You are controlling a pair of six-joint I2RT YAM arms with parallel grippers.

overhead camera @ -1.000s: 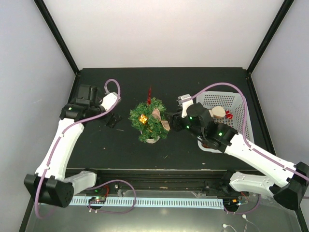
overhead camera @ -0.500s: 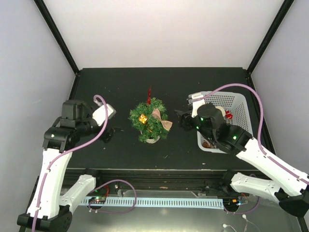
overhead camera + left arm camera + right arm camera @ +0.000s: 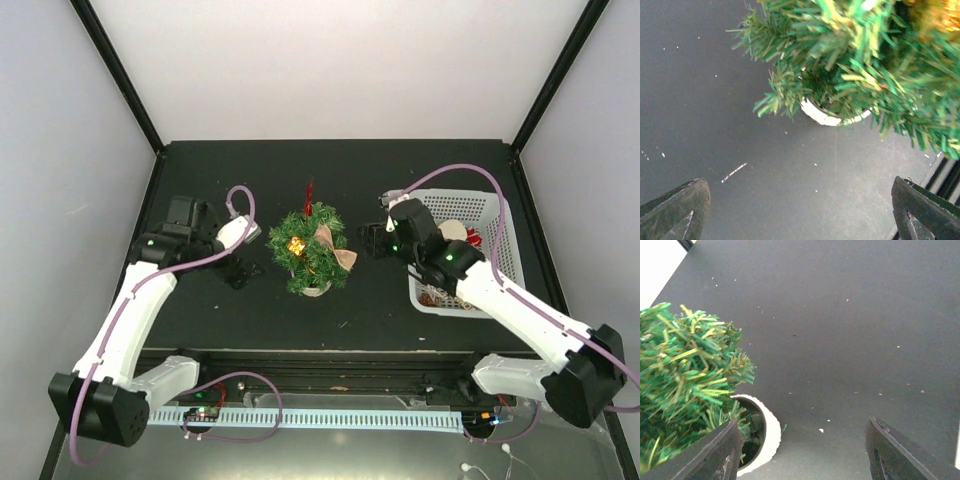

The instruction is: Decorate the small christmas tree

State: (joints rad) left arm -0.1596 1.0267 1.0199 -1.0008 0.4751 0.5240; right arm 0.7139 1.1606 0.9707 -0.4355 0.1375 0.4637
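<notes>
**Black bench, one tree, two wide tools**

Black bench (image 3: 200,180) inside white walls carries one small christmas tree (image 3: 308,252) in one round white pot (image 3: 316,289) and one white slotted basket (image 3: 478,204). Two arms reach in, each with one tool.

The tree stands upright near the middle of the bench, well left of the basket. Three decorations show on it: one gold gift box (image 3: 296,245), one beige bow (image 3: 331,246) and one red spike (image 3: 309,191) at its far edge. In the basket one cream disc (image 3: 452,232), one red piece (image 3: 474,239) and brown pinecone can be seen; the right arm hides the rest.

The left tool (image 3: 240,272) sits just beside the tree's left side, well above the bench, apart from the needles. Its wrist view shows both fingers spread wide with nothing between them, the pot ahead. The right tool (image 3: 370,240) sits just beside the tree's right side, between tree and basket, also spread wide and holding nothing, with the pot's rim ahead to one side.
</notes>
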